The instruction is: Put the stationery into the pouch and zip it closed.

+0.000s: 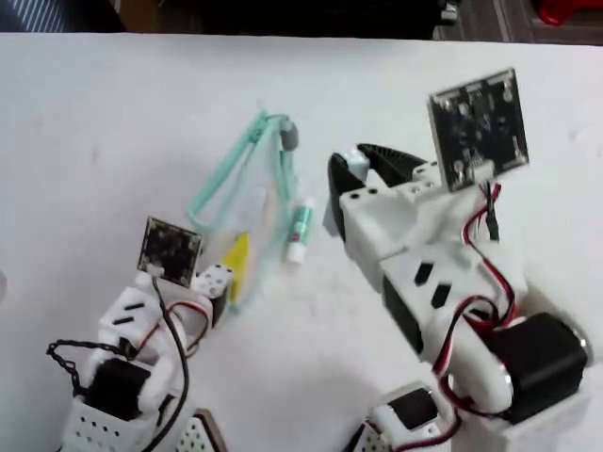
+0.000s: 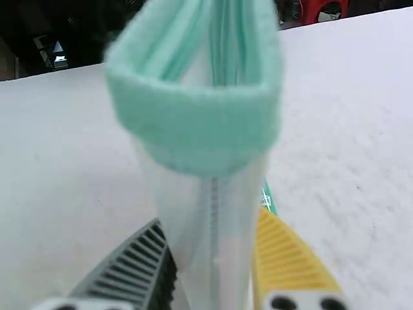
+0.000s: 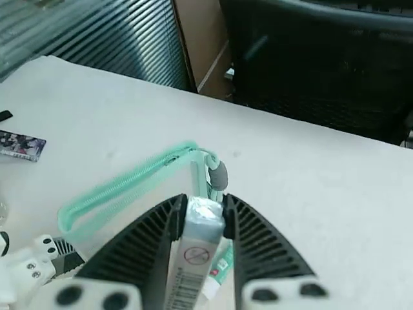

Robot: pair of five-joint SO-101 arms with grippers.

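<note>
The pouch [image 1: 247, 184] lies mid-table, its mint-edged mouth gaping. The left gripper [image 1: 229, 268] clamps its near end and blocks that side. A glue stick [image 1: 300, 231] lies just beside the pouch, between it and the right gripper [image 1: 352, 165], whose jaws are filled by a white stick [image 3: 193, 245]. The table [image 1: 113, 122] is open to the left and beyond the pouch.

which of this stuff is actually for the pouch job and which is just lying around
For the job:
pouch, clamped in the left gripper
white tube, held in the right gripper
glue stick, on the table beside the pouch

Just lying about:
small printed card, well away from the pouch
dark scrap near the card, too small to identify
</note>
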